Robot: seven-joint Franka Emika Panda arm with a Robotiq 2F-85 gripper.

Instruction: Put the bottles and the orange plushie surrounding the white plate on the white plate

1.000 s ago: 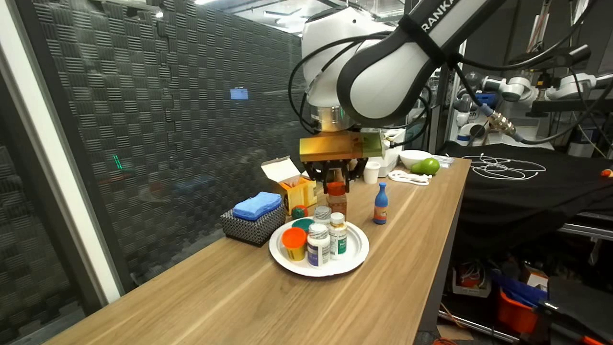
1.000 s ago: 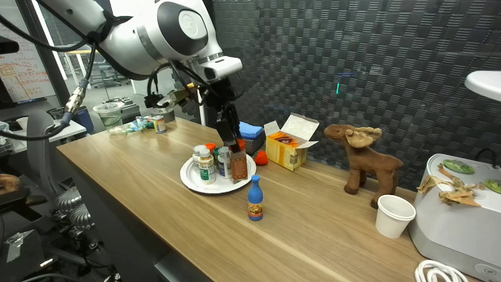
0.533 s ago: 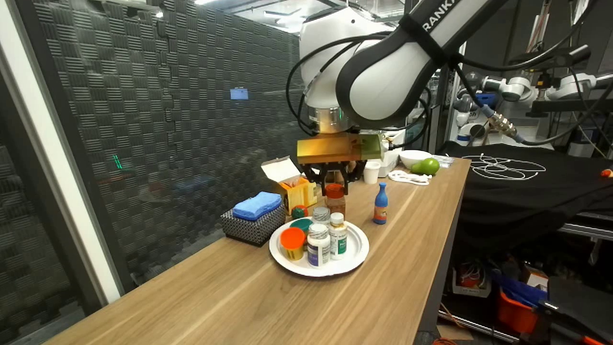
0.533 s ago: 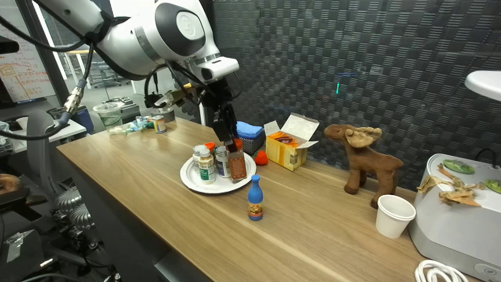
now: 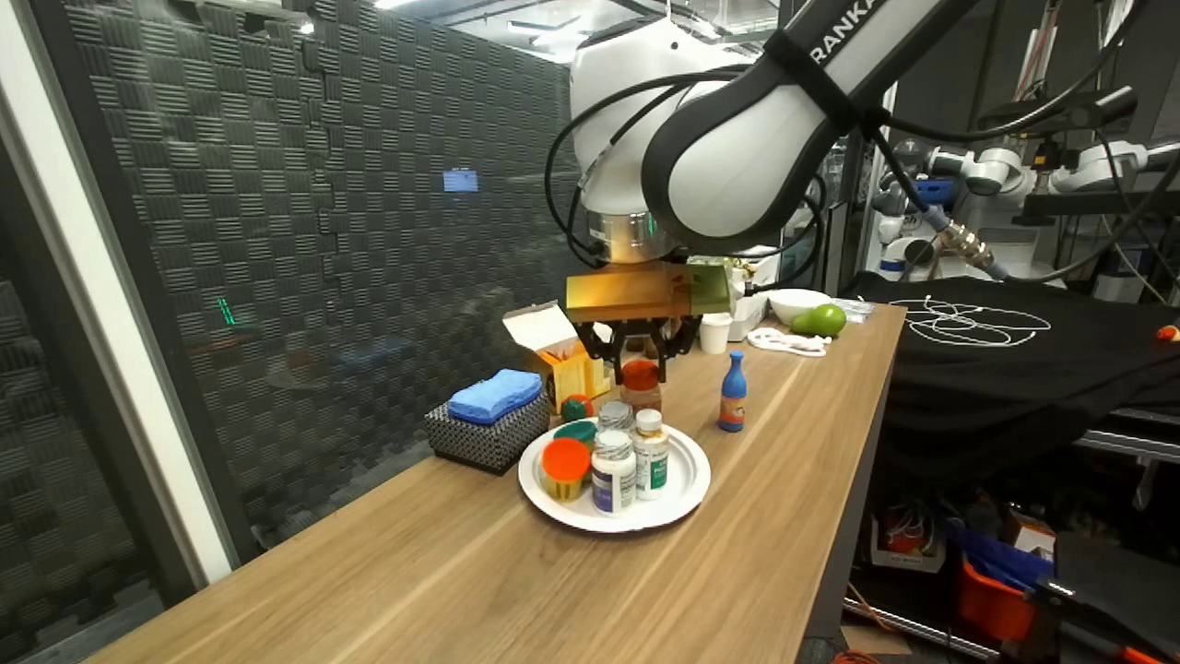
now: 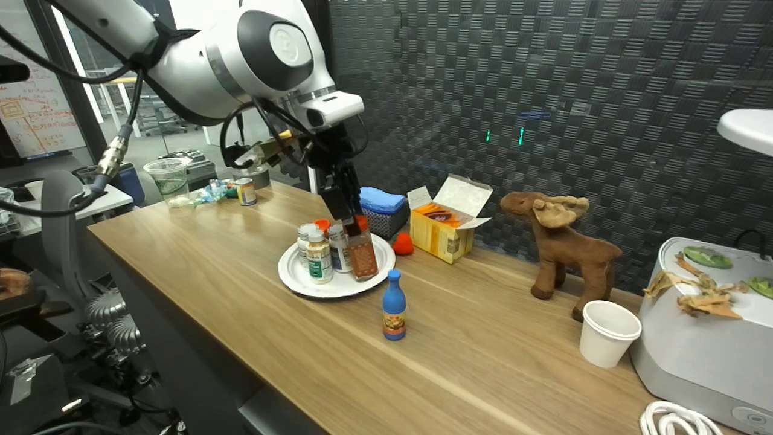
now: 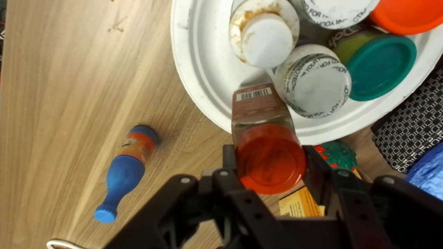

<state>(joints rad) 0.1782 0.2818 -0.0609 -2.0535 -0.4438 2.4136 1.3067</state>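
Only the wrist view shows me the barcode [image 7: 253, 94] on the reddish spice jar [image 7: 261, 108]; there I see the two fingers [image 7: 228, 159] of my gripper [image 7: 268, 159] partly apart, with the red cap [image 7: 271, 166] clasped between them. The jar is tilted over the white plate [image 7: 209, 65]; whether its base touches, I cannot tell. The white bowl [image 5: 796, 304] at the far right I find only in an exterior view. Compared with one second ago, the jar leans more, and the pill bottle [image 7: 318, 88] just beside it has shifted a little, as has the teal-lidded Play-Doh tub [image 7: 380, 69]. On the plate stand also two other pill bottles [image 5: 613, 475] and an orange-lidded tub [image 5: 565, 461]; in an exterior view, the pill bottles hide the lower part of the jar. The blue bottle [image 6: 394, 302] stands upright on the table [image 6: 483, 368], near and right of the plate in an exterior view. At the far side are the yellow carton [image 6: 436, 237] and, farther right, a brown toy moose [image 6: 564, 248].
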